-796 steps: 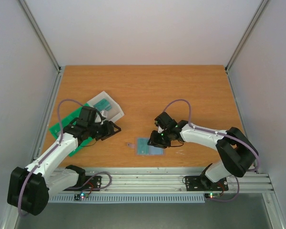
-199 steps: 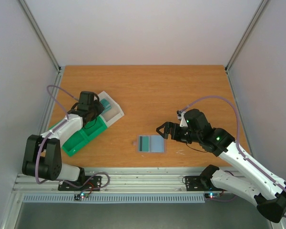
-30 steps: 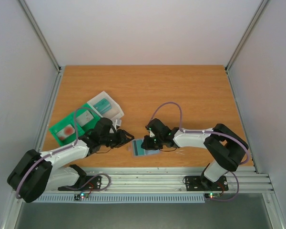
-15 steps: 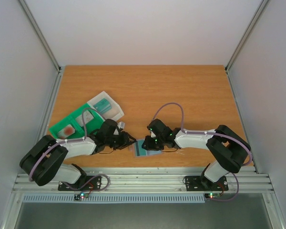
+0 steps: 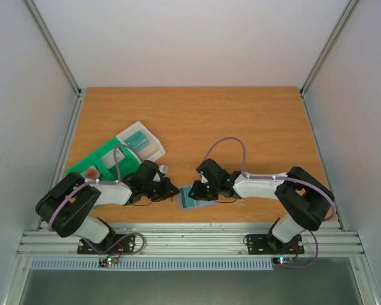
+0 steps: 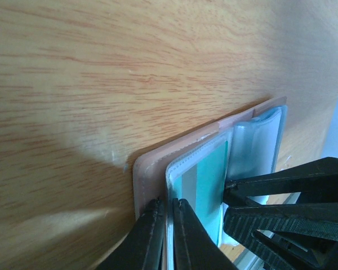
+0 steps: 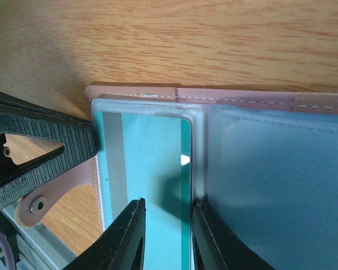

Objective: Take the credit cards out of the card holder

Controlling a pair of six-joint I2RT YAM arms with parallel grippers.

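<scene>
Top view: we are seeing flat pale soft rectangular card holder (image 5: 193, 196) lying on wooden table (image 5: 241, 121) between left gripper (image 5: 172, 189) and right gripper (image 5: 201, 189).

Left wrist view: left jaws are pinching holder's outer edge, almost closed.

Right wrist view: right jaws are standing narrowly parted, gripping nothing, straddling thin teal credit card (image 7: 152, 169) inside clear pocket. Card's long axis is running front to back, and we are judging right arm nearer for pull.
</scene>
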